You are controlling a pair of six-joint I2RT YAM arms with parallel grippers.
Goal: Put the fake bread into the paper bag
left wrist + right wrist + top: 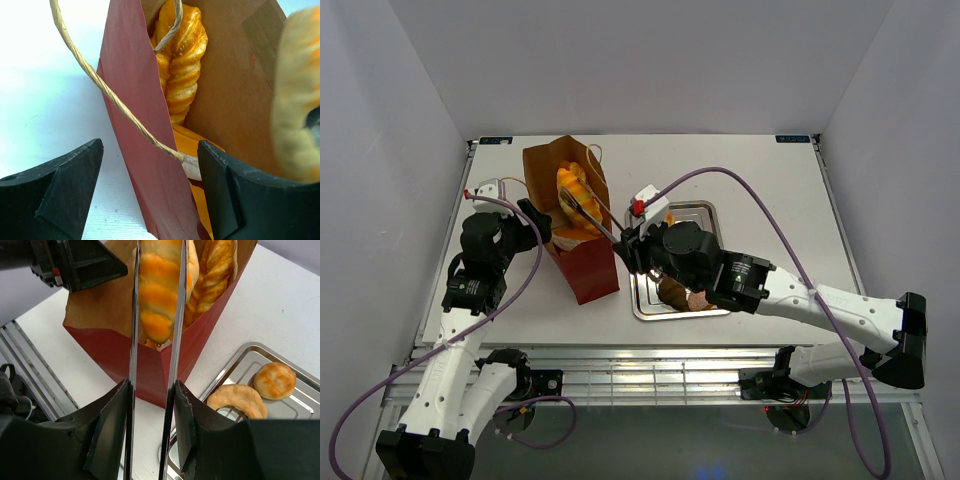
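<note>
The red paper bag (590, 270) stands upright left of the tray, with golden fake bread (570, 190) showing in its open mouth. My right gripper (150, 387) is partly open around slim metal tongs (134, 315). The tongs pinch a striped orange-and-cream loaf (157, 295) at the bag's mouth, beside a braided loaf (212, 275) that stands inside. My left gripper (150, 147) is open and straddles the bag's red side wall (135, 100): one finger is outside and one inside. The wall is not pinched. A cord handle (100, 85) crosses that view.
The silver tray (250, 346) lies right of the bag. It holds a round roll (273, 380) and a crescent (235, 399); the top view shows a dark brown piece (672, 292) and a pinkish one (698, 300). The right arm partly covers the tray.
</note>
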